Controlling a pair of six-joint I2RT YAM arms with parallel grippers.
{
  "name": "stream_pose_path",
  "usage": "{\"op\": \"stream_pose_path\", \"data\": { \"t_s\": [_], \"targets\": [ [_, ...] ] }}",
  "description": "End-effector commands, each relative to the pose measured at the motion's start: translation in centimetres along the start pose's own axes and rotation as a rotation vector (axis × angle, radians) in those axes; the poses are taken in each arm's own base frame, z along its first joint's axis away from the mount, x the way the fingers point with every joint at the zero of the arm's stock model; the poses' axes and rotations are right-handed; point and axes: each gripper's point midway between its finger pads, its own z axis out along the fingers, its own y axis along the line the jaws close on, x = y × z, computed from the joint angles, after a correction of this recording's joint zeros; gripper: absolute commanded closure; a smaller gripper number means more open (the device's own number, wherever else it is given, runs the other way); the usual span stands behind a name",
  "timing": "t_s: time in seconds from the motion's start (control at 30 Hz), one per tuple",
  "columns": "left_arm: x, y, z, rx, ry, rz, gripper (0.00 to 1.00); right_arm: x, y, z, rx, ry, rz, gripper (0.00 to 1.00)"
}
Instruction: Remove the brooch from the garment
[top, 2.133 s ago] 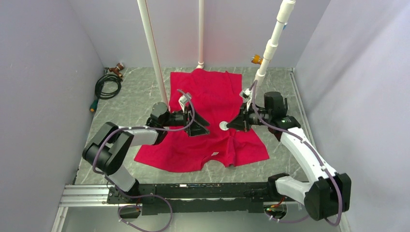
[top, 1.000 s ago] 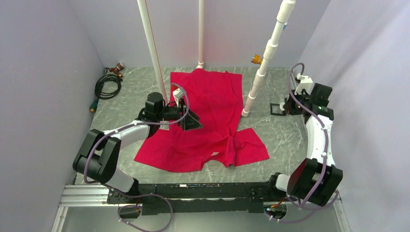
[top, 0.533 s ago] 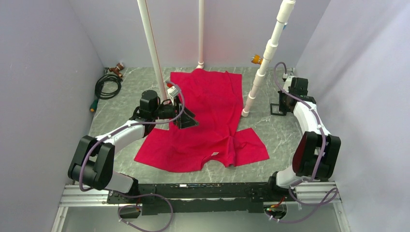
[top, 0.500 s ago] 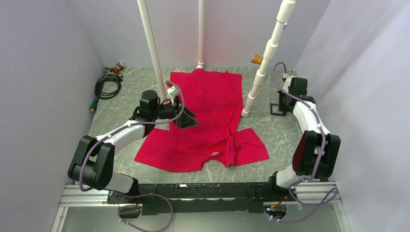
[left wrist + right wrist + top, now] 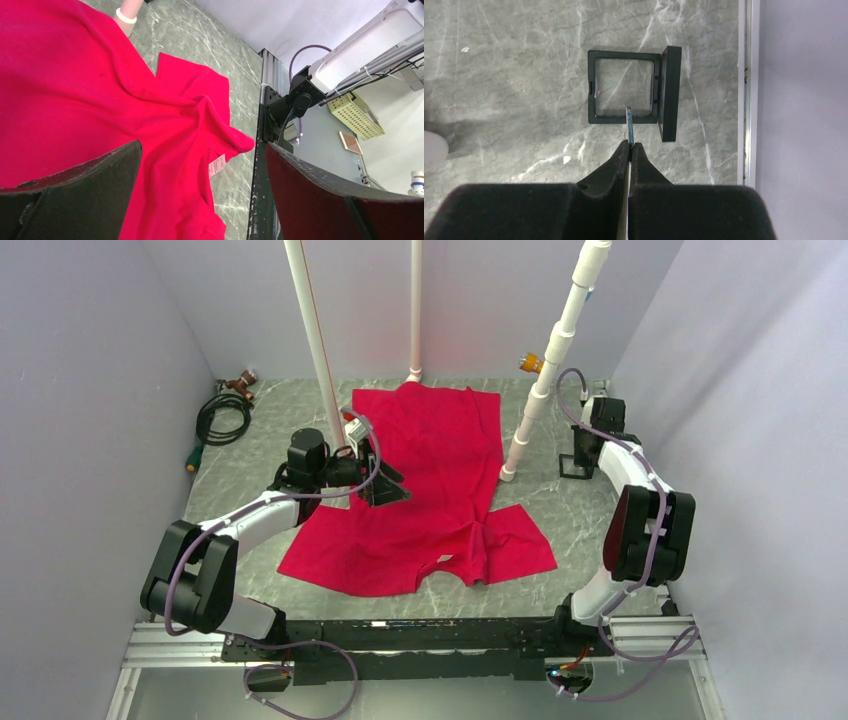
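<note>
The red garment lies spread flat on the marble table, its white neck label toward the near edge. My left gripper hovers open over the shirt's left half; in the left wrist view the garment and label show between its wide-apart fingers. My right gripper is off the shirt at the far right. In the right wrist view it is shut on the brooch, a thin disc seen edge-on, held just above an open black case.
The open black case lies on the table right of a white pipe post. One more white pipe stands behind the shirt, and another at its left edge. A coiled black hose sits far left. A metal rail bounds the table's right edge.
My right arm has swung from the shirt's middle out to the far right, carrying the brooch over the case. My left gripper has drawn back a little to the left, still open.
</note>
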Motion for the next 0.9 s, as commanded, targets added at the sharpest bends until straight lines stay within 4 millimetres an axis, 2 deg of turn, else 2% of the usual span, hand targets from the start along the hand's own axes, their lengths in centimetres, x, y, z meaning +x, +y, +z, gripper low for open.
{"op": "stream_pose_path", "data": {
  "t_s": [0.0,0.37,0.6,0.87],
  "targets": [
    [-0.3,-0.4,-0.1,0.031,-0.015,0.036,0.00,-3.2,-0.8,0.6,0.042,-0.078,-0.015,1.00],
    [-0.1,-0.3,-0.1,0.036,-0.012,0.025,0.00,-3.5,-0.8,3.1,0.109,-0.053,-0.099,1.00],
    [0.0,-0.1,0.1,0.050,-0.010,-0.009,0.00,-2.6,-1.5,4.2,0.166,-0.019,-0.131,1.00],
    [0.1,-0.1,0.0,0.054,-0.013,-0.009,0.01,-1.9,-1.4,5.4,0.174,0.002,-0.142,1.00]
  ]
}}
